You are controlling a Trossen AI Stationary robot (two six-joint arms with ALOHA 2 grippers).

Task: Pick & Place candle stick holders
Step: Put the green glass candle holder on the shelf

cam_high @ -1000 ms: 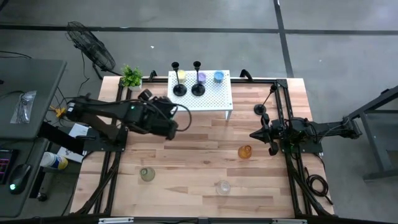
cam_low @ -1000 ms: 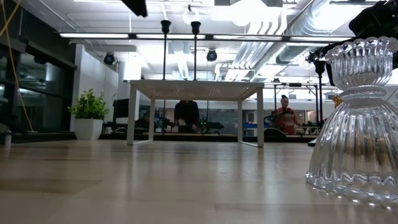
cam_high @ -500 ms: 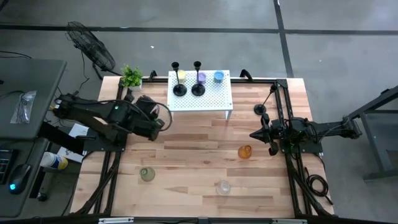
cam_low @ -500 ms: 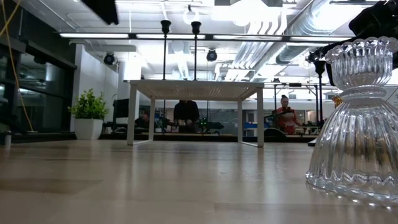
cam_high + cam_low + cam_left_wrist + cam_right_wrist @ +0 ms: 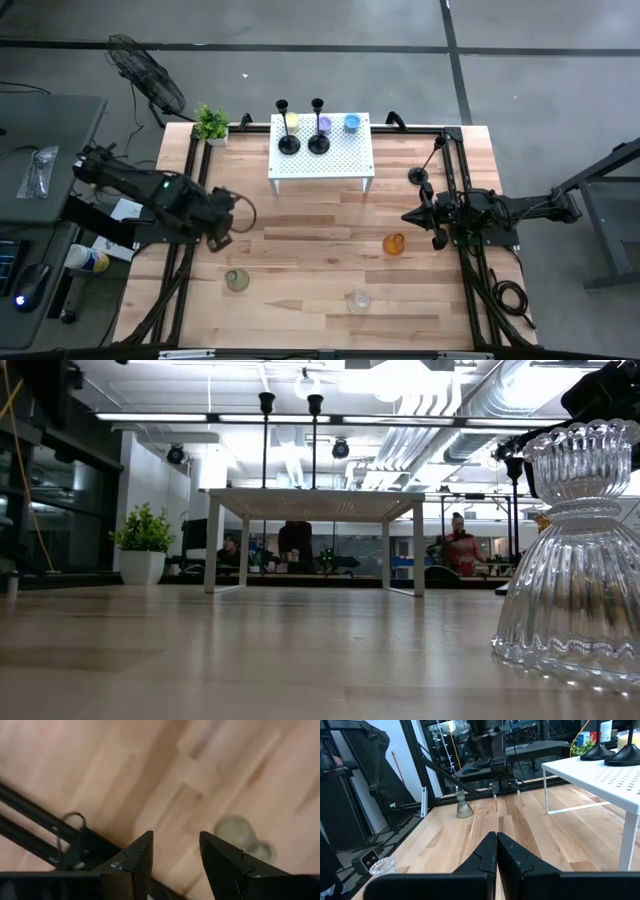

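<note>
Two black candlesticks [image 5: 288, 143] [image 5: 318, 143] stand on their round bases on the white perforated stand [image 5: 340, 160], beside yellow [image 5: 291, 121], purple [image 5: 324, 124] and blue [image 5: 351, 124] cups. A third candlestick [image 5: 417, 177] stands on the table at the right. On the wood stand an amber cup [image 5: 394, 243], a clear cup [image 5: 358, 299] and a pale green cup [image 5: 236, 280]. My left gripper [image 5: 219, 233] is open and empty at the table's left side, above the wood; the pale green cup [image 5: 237, 832] lies just ahead of it. My right gripper [image 5: 408, 217] is shut and empty at the right, near the amber cup.
A small green potted plant [image 5: 211, 123] stands at the far left corner. Black frame rails [image 5: 185, 270] run along the table's left and right sides. The clear cup [image 5: 575, 560] fills the low view's right. People sit in the room beyond the table [image 5: 460, 545].
My left gripper has drawn back from beside the white stand toward the table's left and near edges, and has moved to the low view's top left corner. The cups and candlesticks have stayed where they were.
</note>
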